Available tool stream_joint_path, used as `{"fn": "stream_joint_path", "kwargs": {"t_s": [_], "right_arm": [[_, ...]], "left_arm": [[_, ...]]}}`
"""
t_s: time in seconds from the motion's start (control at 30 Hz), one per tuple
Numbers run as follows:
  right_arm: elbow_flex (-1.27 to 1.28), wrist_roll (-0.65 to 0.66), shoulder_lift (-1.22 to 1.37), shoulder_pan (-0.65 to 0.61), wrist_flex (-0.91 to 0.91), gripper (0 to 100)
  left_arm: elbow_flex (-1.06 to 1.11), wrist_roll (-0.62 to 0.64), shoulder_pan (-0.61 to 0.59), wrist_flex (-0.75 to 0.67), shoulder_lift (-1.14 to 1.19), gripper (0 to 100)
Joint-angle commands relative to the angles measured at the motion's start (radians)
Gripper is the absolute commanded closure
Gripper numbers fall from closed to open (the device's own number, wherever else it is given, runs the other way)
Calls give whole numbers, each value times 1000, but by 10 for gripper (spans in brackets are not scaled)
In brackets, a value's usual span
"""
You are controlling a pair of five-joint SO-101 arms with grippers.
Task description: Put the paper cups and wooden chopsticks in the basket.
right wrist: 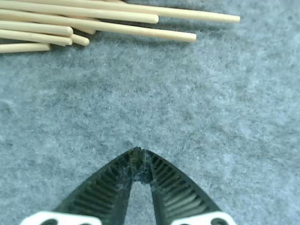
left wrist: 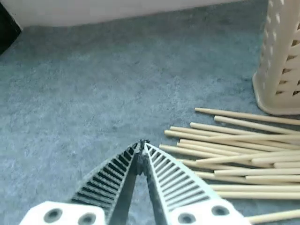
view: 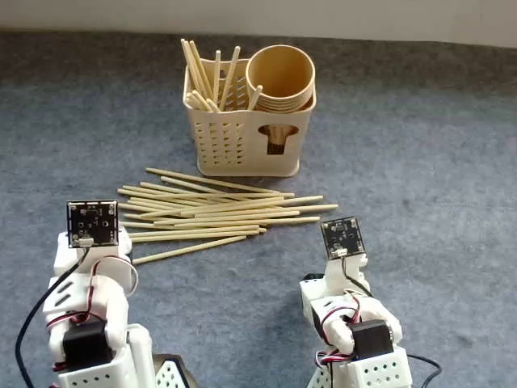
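A cream perforated basket point(view: 242, 141) stands at the back of the grey carpet. Stacked paper cups point(view: 281, 79) fill one compartment and several wooden chopsticks point(view: 212, 79) stand in the other. A loose pile of chopsticks point(view: 214, 212) lies flat in front of the basket, also seen as chopsticks point(left wrist: 243, 154) and chopstick ends point(right wrist: 108, 23). My left gripper point(left wrist: 142, 143) is shut and empty, hovering over the carpet beside the pile's near end. My right gripper point(right wrist: 139, 152) is shut and empty, short of the pile.
The left arm point(view: 89, 299) and right arm point(view: 351, 323) sit folded at the front edge. The basket's corner point(left wrist: 281, 70) rises beyond the pile. A pale wall runs along the carpet's far edge point(left wrist: 117, 11). Bare carpet lies either side of the pile.
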Motion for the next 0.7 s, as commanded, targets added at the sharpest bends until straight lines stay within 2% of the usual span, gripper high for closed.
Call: {"fn": "stream_joint_path", "kwargs": {"t_s": [0.0, 0.13, 0.27, 0.47, 0.57, 0.67], "right_arm": [[113, 12, -10, -7, 5, 991], [113, 12, -10, -2, 5, 991], [107, 12, -10, -1, -1, 991], [-7, 14, -10, -1, -51, 991], [-12, 21, -10, -2, -93, 991], [-21, 189, -10, 15, -107, 991]], "left_arm": [[59, -8, -68, 60, -7, 992], [180, -9, -147, 54, -7, 992], [205, -9, -200, 23, -7, 992], [243, -12, -188, 12, -7, 992], [260, -103, -139, 18, -7, 992], [280, -155, -101, 17, -7, 992]]}}
